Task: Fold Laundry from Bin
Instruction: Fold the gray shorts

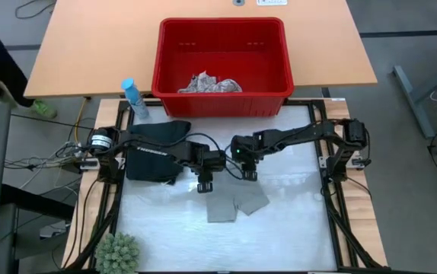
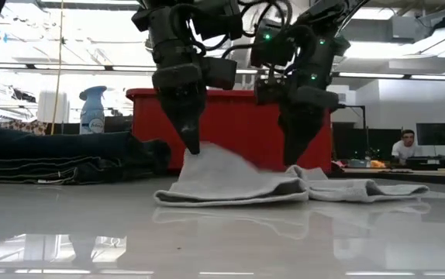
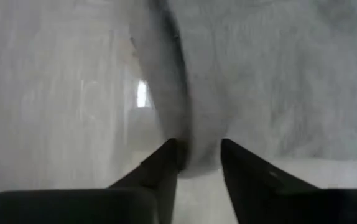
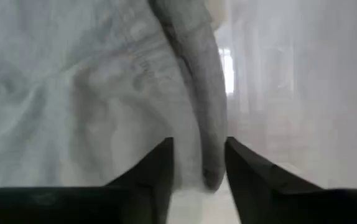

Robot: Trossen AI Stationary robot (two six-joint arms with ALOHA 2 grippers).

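Observation:
A small grey cloth (image 1: 237,202) lies folded on the white table top (image 1: 295,228), rising in a peak (image 2: 201,155) at its far left corner. My left gripper (image 1: 204,185) points steeply down at that corner, fingers parted around a fold. At the cloth's far edge my right gripper (image 1: 249,174) also points down, open, with the rolled edge (image 4: 206,124) between its fingers. Dark trousers (image 1: 154,148) lie folded at the table's left. In the red bin (image 1: 222,38) beyond the far edge rests a white leaf-print cloth (image 1: 209,84). My left gripper comes from above, slanting down. The cloth's thick folded edge (image 3: 197,134) fills the gap between its parted fingers and stands up against them, while the rest lies on the table. My right gripper has the rolled edge between its fingers; I cannot tell whether they touch it.
A blue spray bottle (image 1: 133,97) stands beside the bin's left near corner. A green plant (image 1: 118,253) sits at the table's near left corner. Bare white table lies right of the cloth. A seated person (image 2: 408,147) shows in the room behind.

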